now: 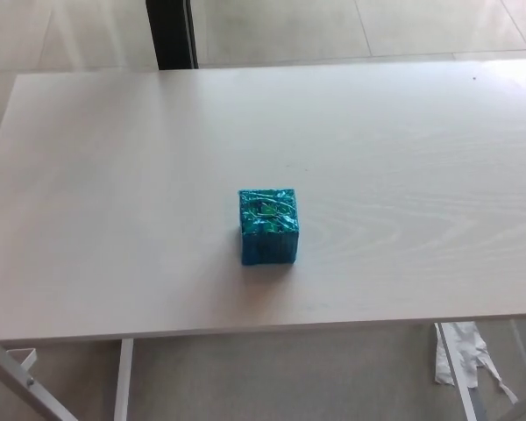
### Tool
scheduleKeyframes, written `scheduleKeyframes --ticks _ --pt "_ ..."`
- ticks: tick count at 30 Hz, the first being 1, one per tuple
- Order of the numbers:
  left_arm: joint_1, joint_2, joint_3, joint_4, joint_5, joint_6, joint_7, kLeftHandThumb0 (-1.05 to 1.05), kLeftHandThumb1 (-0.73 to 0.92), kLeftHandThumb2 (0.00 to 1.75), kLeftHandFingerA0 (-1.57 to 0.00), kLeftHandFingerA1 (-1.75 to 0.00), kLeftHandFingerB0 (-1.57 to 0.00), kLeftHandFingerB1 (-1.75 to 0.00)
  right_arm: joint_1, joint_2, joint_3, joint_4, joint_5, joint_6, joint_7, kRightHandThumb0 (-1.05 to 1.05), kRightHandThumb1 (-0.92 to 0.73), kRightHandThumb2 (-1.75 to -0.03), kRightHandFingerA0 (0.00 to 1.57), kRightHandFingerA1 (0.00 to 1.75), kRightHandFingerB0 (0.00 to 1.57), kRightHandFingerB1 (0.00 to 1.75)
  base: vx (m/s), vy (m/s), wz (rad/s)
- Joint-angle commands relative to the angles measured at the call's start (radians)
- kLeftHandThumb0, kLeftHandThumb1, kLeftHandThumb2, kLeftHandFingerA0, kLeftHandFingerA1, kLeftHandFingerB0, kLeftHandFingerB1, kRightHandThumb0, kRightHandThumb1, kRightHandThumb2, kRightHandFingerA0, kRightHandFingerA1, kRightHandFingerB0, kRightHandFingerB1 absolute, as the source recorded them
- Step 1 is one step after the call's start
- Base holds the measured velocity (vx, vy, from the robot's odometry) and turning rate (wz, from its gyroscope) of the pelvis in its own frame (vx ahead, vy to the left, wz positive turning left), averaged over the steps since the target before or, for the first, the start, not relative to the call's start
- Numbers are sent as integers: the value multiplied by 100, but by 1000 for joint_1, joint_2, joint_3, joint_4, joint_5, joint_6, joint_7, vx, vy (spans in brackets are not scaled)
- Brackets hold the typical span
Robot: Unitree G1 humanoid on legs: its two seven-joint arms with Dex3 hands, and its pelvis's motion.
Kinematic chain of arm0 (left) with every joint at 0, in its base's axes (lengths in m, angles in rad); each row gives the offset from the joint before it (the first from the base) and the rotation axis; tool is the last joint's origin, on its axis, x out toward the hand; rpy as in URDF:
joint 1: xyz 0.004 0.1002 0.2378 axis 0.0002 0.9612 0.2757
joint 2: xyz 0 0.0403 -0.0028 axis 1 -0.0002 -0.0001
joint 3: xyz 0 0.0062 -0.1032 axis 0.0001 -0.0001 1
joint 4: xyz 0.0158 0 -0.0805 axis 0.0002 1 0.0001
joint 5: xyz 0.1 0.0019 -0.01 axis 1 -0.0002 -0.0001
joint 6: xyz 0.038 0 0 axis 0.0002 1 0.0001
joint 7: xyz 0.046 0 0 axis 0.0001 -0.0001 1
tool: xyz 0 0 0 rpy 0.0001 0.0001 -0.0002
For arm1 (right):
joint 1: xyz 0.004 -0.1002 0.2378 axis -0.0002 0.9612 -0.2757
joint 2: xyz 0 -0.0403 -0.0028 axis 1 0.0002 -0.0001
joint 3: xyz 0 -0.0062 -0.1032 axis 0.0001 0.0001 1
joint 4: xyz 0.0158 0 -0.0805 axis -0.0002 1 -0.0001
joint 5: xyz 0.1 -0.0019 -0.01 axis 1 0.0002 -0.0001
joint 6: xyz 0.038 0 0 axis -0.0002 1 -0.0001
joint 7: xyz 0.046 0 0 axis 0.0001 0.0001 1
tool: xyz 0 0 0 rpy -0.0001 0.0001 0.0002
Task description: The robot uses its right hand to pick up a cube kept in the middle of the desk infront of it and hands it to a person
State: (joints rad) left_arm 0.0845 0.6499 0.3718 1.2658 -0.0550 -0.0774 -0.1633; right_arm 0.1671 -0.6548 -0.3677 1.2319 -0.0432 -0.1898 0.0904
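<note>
Cube (268,226), wrapped in shiny blue-green foil, sits near the middle of the pale wood-grain desk (114,175), nearer the front edge than the far one, with bare tabletop on every side. Beige floor tiles (333,26) lie beyond, behind a dark post (171,33). Neither robot hand shows, so finger positions cannot be told.

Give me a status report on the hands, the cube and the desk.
Both hands out of view. Shiny blue-green foil-wrapped cube sits untouched mid-desk on the pale wooden desk. Nothing else on the desk, no person visible.
</note>
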Motion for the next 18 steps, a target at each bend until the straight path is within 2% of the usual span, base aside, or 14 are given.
scheduleKeyframes --ticks 1,2,3,4,5,7,8,9,10,13,14,15,17,18 --pt "-8 14 29 23 -38 -26 -40 -55 49 55 -90 -125 -60 -44 -11 -8 -89 16 120 -28 59 -54 -50 -54 68 95 41 36 0 0 0" --pt "-10 11 30 25 -38 -25 -38 -55 49 55 -90 -125 -60 -44 -13 -7 -111 13 140 -26 68 -54 -50 -54 68 95 41 36 0 0 0" --pt "-18 9 41 26 -48 -21 -44 -57 37 78 -92 -101 -55 -56 -15 -2 -160 7 179 -31 64 -52 -49 -55 73 126 40 38 0 0 0" --pt "-18 9 44 25 -50 -18 -46 -56 47 55 -83 -82 -65 -45 -17 -3 -173 5 185 -34 61 -64 -39 -78 89 134 31 49 0 0 0" --pt "-21 10 52 20 -58 -10 -48 -56 49 55 -76 -60 -67 -46 -29 -6 -231 -10 231 -42 46 -57 -48 -59 90 168 41 40 0 0 0" --pt "-20 9 62 18 -63 -7 -46 -56 49 55 -76 -60 -67 -46 -46 -8 -297 -28 277 -46 33 -57 -48 -59 90 168 41 40 0 0 0" --pt "-18 8 69 14 -71 -4 -50 -56 49 55 -77 -61 -70 -47 -66 -15 -324 -45 294 -34 17 -57 -50 -58 87 143 42 37 0 0 0" --pt "-18 5 71 18 -72 -5 -49 -56 49 56 -78 -61 -69 -46 -68 -17 -344 -66 300 -40 20 -55 -51 -60 91 163 41 38 0 0 0" --pt "-17 3 82 19 -82 -4 -55 -57 48 55 -78 -62 -67 -46 -67 -15 -353 -78 301 -55 32 -55 -53 -56 98 155 41 37 0 0 0" --pt "-19 4 92 20 -88 3 -60 -58 49 55 -73 -59 -63 -46 -81 -16 -372 -108 297 -57 30 -64 -41 -80 108 131 35 48 0 0 0" --pt "-15 3 96 21 -89 2 -59 -58 49 55 -75 -59 -62 -45 -81 -8 -383 -127 300 -92 34 -66 -41 -80 77 83 34 49 0 0 0" --pt "-14 2 100 21 -92 1 -63 -57 50 55 -74 -60 -61 -45 -79 -2 -394 -149 311 -121 56 -60 -51 -56 85 68 39 40 0 0 0" --pt "-17 3 100 21 -88 2 -61 -58 50 56 -76 -60 -62 -45 -78 6 -410 -182 322 -145 77 -58 -50 -56 81 57 40 39 0 0 0" --pt "-21 0 107 23 -94 6 -55 -54 50 56 -78 -59 -62 -44 -96 1 -403 -277 333 -123 111 -57 -49 -56 47 44 34 32 0 0 0"
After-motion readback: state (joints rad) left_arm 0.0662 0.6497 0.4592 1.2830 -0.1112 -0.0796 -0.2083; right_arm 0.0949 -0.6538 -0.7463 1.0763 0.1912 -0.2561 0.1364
